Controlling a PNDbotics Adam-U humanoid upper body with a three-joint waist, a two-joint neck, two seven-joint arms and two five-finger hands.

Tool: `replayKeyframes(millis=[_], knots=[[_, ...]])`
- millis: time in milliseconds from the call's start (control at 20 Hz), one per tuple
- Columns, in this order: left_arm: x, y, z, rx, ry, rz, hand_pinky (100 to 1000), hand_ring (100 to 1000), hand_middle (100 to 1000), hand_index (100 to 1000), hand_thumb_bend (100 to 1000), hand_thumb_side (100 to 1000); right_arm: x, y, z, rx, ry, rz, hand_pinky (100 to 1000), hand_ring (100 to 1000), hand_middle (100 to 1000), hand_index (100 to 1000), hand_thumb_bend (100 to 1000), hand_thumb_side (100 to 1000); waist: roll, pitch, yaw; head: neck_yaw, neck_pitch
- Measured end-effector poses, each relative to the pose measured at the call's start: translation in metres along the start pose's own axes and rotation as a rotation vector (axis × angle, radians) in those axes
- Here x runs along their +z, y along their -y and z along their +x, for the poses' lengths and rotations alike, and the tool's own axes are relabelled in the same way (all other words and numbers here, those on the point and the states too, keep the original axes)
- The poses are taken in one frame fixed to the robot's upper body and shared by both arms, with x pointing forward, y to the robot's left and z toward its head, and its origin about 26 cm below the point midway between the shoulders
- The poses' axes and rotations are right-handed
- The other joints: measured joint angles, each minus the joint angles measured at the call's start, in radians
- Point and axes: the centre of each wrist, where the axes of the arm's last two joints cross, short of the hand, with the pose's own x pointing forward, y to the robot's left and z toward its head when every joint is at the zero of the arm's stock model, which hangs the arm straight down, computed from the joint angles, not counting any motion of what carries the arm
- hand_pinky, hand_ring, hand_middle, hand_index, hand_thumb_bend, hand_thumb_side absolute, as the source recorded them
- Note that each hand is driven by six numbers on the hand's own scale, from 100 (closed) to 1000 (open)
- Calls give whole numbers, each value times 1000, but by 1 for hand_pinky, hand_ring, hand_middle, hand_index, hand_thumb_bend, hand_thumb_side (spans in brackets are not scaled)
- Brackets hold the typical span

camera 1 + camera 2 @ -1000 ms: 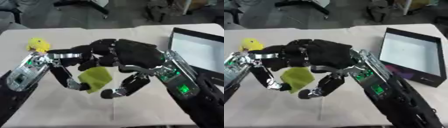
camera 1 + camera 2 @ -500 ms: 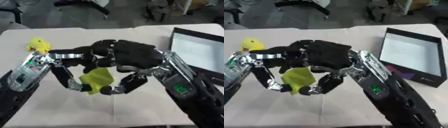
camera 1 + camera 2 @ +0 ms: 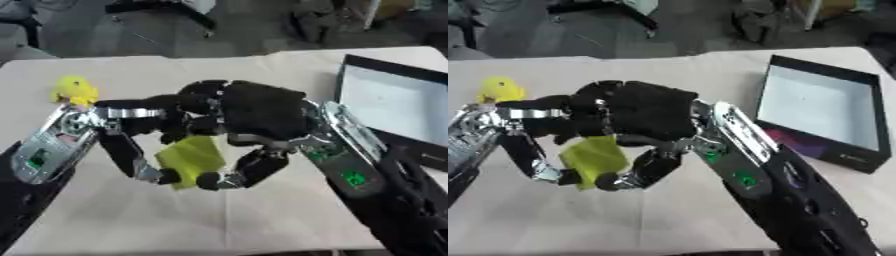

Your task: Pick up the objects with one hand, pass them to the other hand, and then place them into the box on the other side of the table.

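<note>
Handover of the yellow-green object above the worktop [image 3: 114,220], mid-transfer between my two robot hands.

Nearest me, the left robot hand [image 3: 144,120] and right robot hand [image 3: 262,117] meet over the middle of the worktop, both with fingers curled about the yellow-green object [image 3: 192,157], which hangs between them clear of the cloth; I cannot tell which one bears its weight. I judge the pass half done: next the left should let go once the right has it, then the right arm should swing to the box [image 3: 824,112]. The object looks flat-faced and angular, perhaps soft plastic or foam. The cloth cover is matte beige and faintly creased. Farther off, a small bright yellow toy [image 3: 74,91] lies at the left, and the shallow black box with pale lining sits open at the right.
</note>
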Motion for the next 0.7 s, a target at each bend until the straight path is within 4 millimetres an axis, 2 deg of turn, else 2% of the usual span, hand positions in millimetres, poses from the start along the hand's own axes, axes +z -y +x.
replayKeyframes(millis=[200,700], knots=[[0,0,1,-2,2,-1,647,531,524,748,293,153,1,-3,-1,2,-19,45,879,873,1000,982,597,401,0,0,-1,0,0],[0,0,2,-11,9,9,648,531,525,750,289,150,3,-4,0,6,-56,141,880,882,1000,980,594,406,3,0,-4,0,0]])
